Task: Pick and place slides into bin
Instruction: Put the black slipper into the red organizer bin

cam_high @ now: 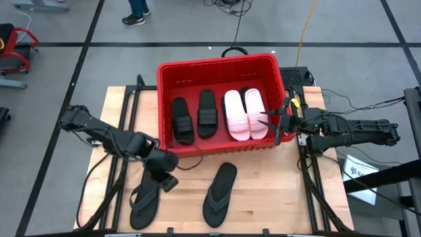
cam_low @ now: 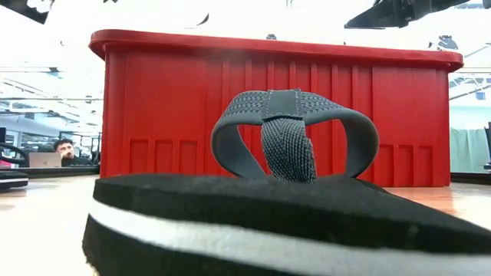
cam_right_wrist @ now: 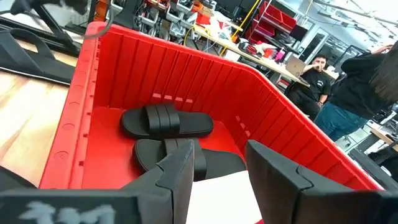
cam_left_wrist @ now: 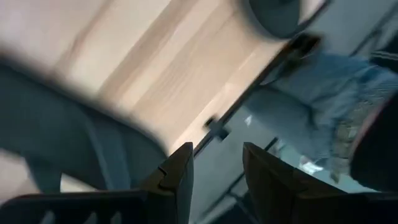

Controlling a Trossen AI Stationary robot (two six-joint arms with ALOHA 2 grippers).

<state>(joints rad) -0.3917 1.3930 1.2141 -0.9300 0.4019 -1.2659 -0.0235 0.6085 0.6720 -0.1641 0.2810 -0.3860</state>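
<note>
Two black flip-flops left on the table, near edge; left gripper hovering spread and empty just beside the left one. Best lowered squarely over the thong strap or sole edge before closing. Farther back, red bin holding two black slides and the pink-white pair abreast. Right gripper spread, empty, above the bin's right wall.
</note>
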